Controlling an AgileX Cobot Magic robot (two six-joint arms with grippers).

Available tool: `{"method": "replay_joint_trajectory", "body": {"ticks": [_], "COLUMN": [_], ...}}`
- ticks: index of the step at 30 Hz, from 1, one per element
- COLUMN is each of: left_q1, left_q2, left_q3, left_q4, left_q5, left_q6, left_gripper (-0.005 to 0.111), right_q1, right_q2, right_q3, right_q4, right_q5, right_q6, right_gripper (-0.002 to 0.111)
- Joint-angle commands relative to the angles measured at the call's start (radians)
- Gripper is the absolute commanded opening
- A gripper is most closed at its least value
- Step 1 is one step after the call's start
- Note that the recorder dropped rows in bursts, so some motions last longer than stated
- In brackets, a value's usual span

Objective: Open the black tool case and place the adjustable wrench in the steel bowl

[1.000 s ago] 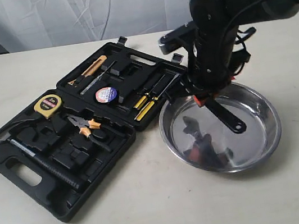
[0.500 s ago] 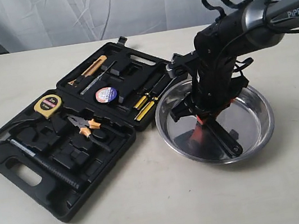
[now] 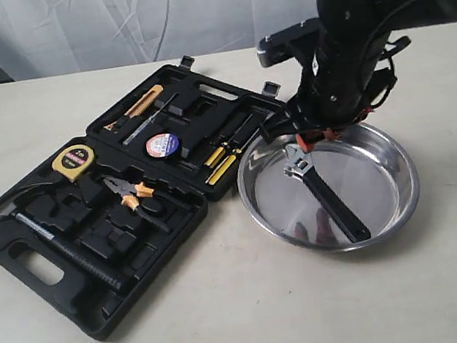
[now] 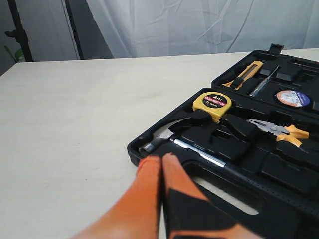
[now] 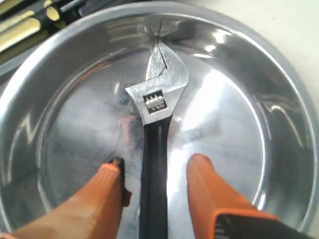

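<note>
Exterior view shows the black tool case (image 3: 122, 267) open and the adjustable wrench (image 3: 324, 195) in the steel bowl (image 3: 377, 174), with the right gripper (image 5: 157, 164) jaws released and the left gripper (image 4: 160, 162) clenched, so the task seems done.

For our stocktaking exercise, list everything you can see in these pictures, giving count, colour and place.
black tool case: one, black, open, left of the bowl
tape measure: one, yellow, in case
hammer: one, black handle, in case
pliers: one, orange handles, in case
utility knife: one, yellow-black, in case
screwdrivers: two, yellow-black, in case
steel bowl: one, silver, on table
adjustable wrench: one, silver head, black handle, in bowl
right gripper: orange jaws open, over wrench
left gripper: orange jaws shut, beside case
</note>
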Motion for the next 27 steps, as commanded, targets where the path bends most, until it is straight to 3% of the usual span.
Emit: {"method": "replay_joint_trajectory", "body": {"ticks": [1, 4, 10, 17, 24, 27], "left_q1": [-0.002, -0.002, -0.002, -0.002, -0.002, -0.002], "left_q2": [-0.004, -0.004, -0.004, -0.004, -0.004, -0.004], "left_q3": [0.002, 0.002, 0.002, 0.002, 0.002, 0.002], "left_q4": [-0.001, -0.001, -0.001, -0.001, -0.001, -0.001], "left_q5": [-0.007, -0.007, -0.007, -0.007, -0.007, -0.007], "left_q6": [-0.001, -0.001, -0.001, -0.001, -0.001, -0.001], "left_gripper": [0.000, 0.000, 0.000, 0.000, 0.000, 0.000], "right_q1": [0.002, 0.002, 0.002, 0.002, 0.002, -0.022], "right_q2": [-0.196, -0.352, -0.678, -0.898, -1.000, -1.096], "right_q3": [0.077, 0.188, 0.367, 0.387, 0.387, 0.449], "right_q4": [0.003, 0.005, 0.030, 0.111, 0.113, 0.083], "right_q5": [0.037, 0.036, 0.057, 0.194, 0.172, 0.006], "right_q6": [0.001, 0.001, 0.003, 0.006, 0.006, 0.006], "right_gripper": [0.022, -0.001, 0.000, 0.000, 0.000, 0.000]}}
